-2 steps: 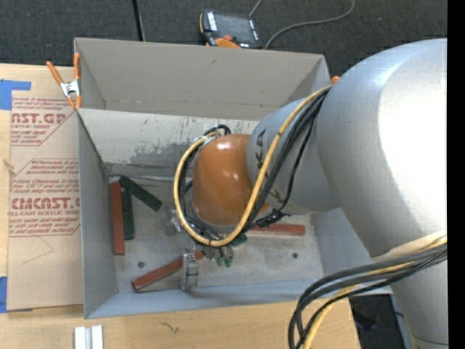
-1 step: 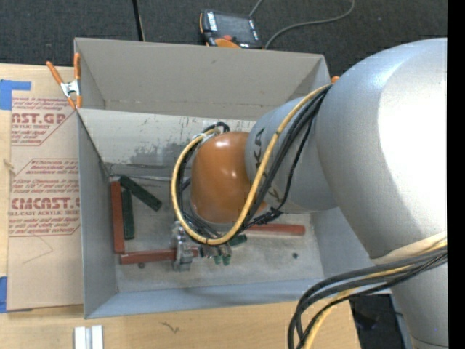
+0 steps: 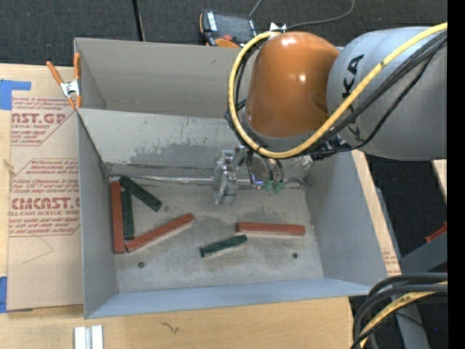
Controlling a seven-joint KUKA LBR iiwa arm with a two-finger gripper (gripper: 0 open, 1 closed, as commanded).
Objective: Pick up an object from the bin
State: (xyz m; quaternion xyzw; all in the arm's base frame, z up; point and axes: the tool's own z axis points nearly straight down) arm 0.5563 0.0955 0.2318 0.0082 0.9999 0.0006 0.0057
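Camera view looks down into the grey bin (image 3: 152,71), where the gripper (image 3: 227,182) hangs low over bare floor near the middle of the back wall. Whether it is apart or together I cannot tell, and nothing is seen in it. Nearest to it, toward the front, lie a red-brown stick (image 3: 270,229) and a short dark green stick (image 3: 223,246), close together but not touching. At the left wall more red-brown and green sticks lie in a loose cluster (image 3: 131,217), well apart from the gripper.
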